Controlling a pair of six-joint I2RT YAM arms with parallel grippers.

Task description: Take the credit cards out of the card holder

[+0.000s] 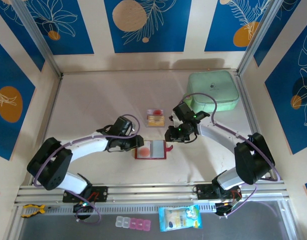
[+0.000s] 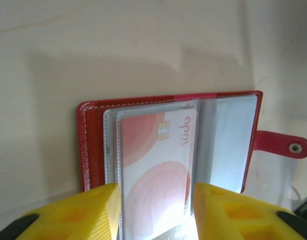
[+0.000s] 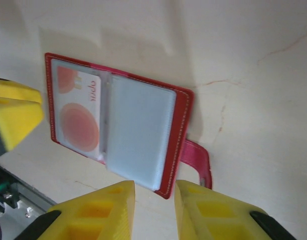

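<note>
The red card holder (image 1: 150,149) lies open and flat on the table between both grippers. A red-and-white credit card (image 2: 158,165) sits in its clear left sleeve (image 3: 78,120); the right sleeves look pale and empty. My left gripper (image 2: 156,210) hovers at the holder's left end (image 1: 137,146), open, with its yellow fingers either side of that card; whether they touch it I cannot tell. My right gripper (image 3: 154,200) is open a little, nothing between its fingers, just off the holder's corner by the snap tab (image 3: 198,155). Two more cards (image 1: 156,119) lie on the table behind.
A mint-green case (image 1: 213,90) stands at the back right. Beyond the front rail lie a pill box (image 1: 133,223), a blue packet (image 1: 180,218) and a yellow clamp (image 1: 33,209). Frame posts rise at both back corners.
</note>
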